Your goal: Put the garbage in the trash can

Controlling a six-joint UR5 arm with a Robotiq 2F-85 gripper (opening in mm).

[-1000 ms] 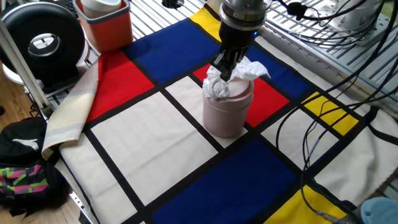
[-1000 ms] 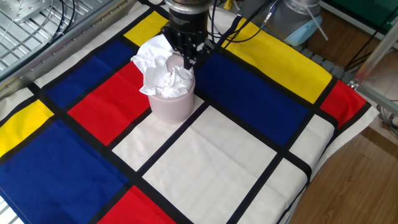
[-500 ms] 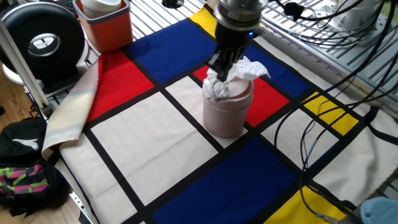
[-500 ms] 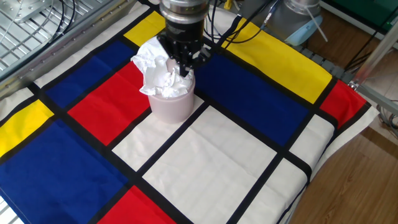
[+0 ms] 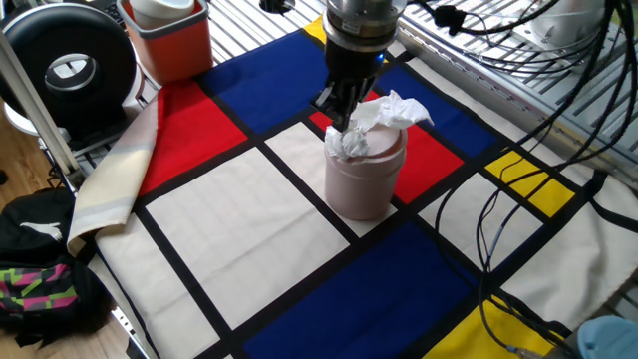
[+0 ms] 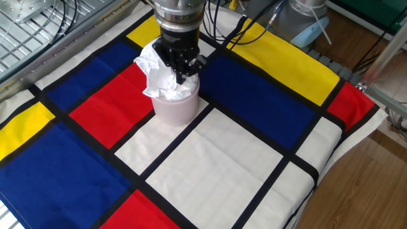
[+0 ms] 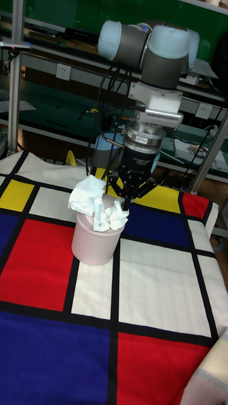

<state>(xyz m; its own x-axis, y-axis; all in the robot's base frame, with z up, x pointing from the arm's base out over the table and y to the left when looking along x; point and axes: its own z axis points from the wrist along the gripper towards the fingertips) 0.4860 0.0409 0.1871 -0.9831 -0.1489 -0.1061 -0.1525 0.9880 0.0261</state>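
Bench [image 6: 248, 159] covered by a cloth of red, blue, yellow and white blocks with black lines between them. One fixed view shows the cloth's edge folded back at the left, wood floor below, a black round device [image 5: 68, 62] and one red-orange square bin [image 5: 171, 38] at the back left, plus cables [image 5: 518, 150] trailing over the right side. The other fixed view shows metal racking [image 6: 38, 28] at upper left and wood floor at right. Tall fixed view alone shows the whole UR5 arm [image 7: 155, 54] and green shelving behind it.

Count: one pale pink trash can [image 5: 364, 178], upright near mid-cloth; one wad of white tissue [image 6: 159, 73].

The tissue sits in the can's mouth, bulging above the rim, with one flap spilling over one side.

Claw [image 7: 128, 201] points down just above the can's rim beside the tissue, fingers close together at the tips. Whether they pinch any paper: cannot tell.
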